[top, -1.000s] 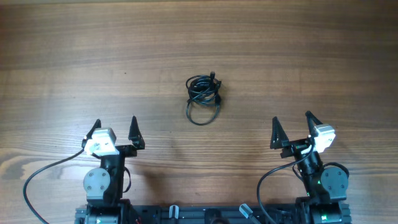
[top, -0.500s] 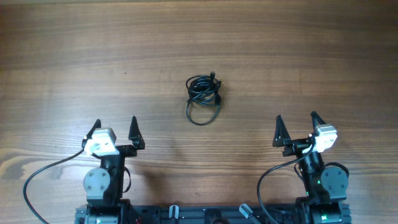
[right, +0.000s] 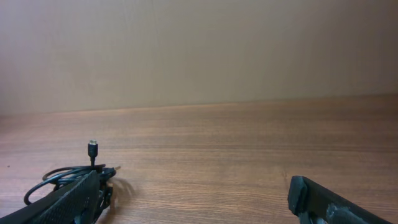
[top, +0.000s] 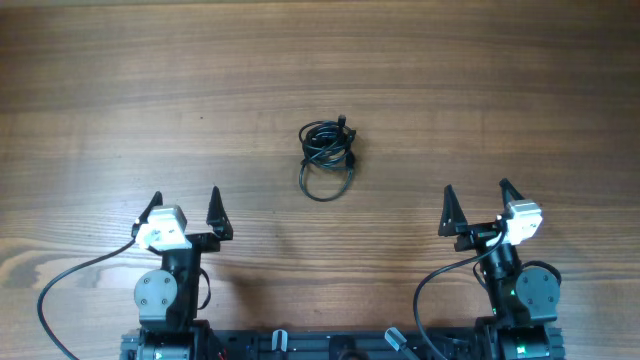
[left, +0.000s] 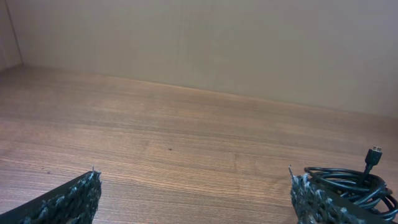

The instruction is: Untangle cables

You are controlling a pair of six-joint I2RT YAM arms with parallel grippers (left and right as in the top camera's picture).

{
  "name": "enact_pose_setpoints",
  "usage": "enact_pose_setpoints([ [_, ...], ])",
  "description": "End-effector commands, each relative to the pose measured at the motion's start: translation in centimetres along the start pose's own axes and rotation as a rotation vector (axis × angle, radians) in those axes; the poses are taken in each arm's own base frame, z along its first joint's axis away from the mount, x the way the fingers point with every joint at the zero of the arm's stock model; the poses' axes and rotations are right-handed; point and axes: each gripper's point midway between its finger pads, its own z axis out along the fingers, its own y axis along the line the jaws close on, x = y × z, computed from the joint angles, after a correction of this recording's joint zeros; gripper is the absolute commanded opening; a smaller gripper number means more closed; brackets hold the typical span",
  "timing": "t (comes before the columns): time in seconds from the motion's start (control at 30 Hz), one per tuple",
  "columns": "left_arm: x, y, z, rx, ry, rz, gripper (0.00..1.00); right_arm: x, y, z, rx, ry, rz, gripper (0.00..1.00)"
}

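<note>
The cables lie in 1 bundle on the table, well apart from the left gripper and right gripper, both wide, empty.

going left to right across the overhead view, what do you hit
left gripper → cables → right gripper

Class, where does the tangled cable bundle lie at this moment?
In the overhead view the cable bundle lies near the middle of the wooden table, ahead of and between the left gripper and right gripper, touching neither.
</note>
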Motion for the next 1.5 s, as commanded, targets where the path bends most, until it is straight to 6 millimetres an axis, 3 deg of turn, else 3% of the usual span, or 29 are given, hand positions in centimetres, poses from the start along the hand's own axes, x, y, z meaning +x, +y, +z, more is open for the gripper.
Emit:
enact_pose_setpoints([
  [0.0, -0.4, -0.6, 0.0, 0.037, -0.02, 0.011, 1.0, -0.1, -0.1, 0.0, 0.005, -0.004, -0.009, 1.0],
  [0.2, -3.1, -2.2, -0.3, 0.119, -0.065, -0.074, 1.0, -0.8, 1.0, -0.1, -0.056, -0.016, 0.058, 1.0],
  [0.33, -5.7, -4.5, 0.3, 0.217, 0.027, -0.074, 1.0, -3.5, 1.9, -0.2, -0.089, -0.007, 0.059, 1.0],
  [0.47, -9.2, -6.9, 3.2, 0.291, 0.197, -0.091, 1.0, -7.1, 2.6, 0.7, -0.091, 0.081, 0.069, 1.0],
  [0.57, -10.3, -9.0, 6.3, 0.341, 0.414, -0.122, 1.0, -9.5, 2.9, 2.3, -0.075, 0.233, 0.089, 1.0],
  [0.63, -10.3, -10.9, 8.2, 0.363, 0.563, -0.118, 1.0, -10.8, 3.3, 3.6, -0.077, 0.359, 0.108, 1.0],
  [0.8, -10.2, -16.1, 10.4, 0.448, 0.731, -0.083, 1.0, -11.8, 4.4, 6.1, -0.109, 0.557, 0.153, 1.0],
  [0.93, -8.9, -19.8, 11.4, 0.531, 0.732, -0.05, 1.0, -10.4, 5.0, 7.8, -0.147, 0.66, 0.188, 1.0],
  [1.0, -8.3, -21.8, 11.4, 0.581, 0.729, -0.036, 1.0, -9.9, 6.9, 8.6, -0.267, 0.686, 0.233, 1.0],
  [1.07, -8.3, -23.6, 11.4, 0.635, 0.714, -0.033, 1.0, -9.2, 7.3, 9.0, -0.293, 0.709, 0.251, 1.0],
  [1.17, -7.2, -24.6, 12.0, 0.632, 0.747, -0.095, 1.0, -8.8, 7.1, 9.3, -0.283, 0.718, 0.25, 1.0],
  [1.47, -2.2, -24.3, 16.6, 0.401, 0.864, -0.413, 0.96, -8.4, 7.0, 9.1, -0.279, 0.74, 0.257, 1.0],
])
